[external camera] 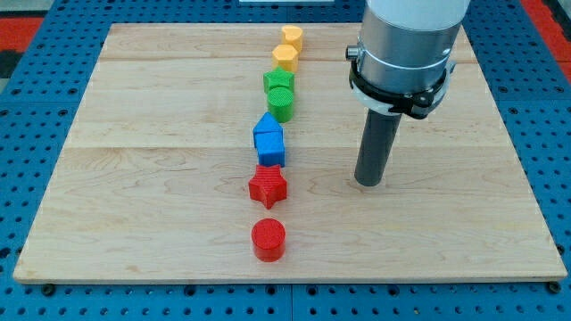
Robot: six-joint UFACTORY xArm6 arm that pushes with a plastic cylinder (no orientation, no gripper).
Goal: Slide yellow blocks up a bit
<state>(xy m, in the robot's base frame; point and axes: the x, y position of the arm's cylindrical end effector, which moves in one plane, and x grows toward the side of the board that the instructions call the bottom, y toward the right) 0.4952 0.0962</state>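
Observation:
Two yellow blocks stand at the view's top in a column of blocks: a yellow heart-like block (292, 37) and just below it a yellow block (285, 58) whose shape I cannot make out. My tip (368, 182) rests on the wooden board (152, 178) to the right of the column, level with the red star and far below and right of the yellow blocks. It touches no block.
Below the yellow blocks the column holds a green star-like block (279, 82), a green cylinder (280, 104), two blue blocks (267, 125) (270, 146), a red star (268, 186) and a red cylinder (268, 239). A blue pegboard (36, 134) surrounds the board.

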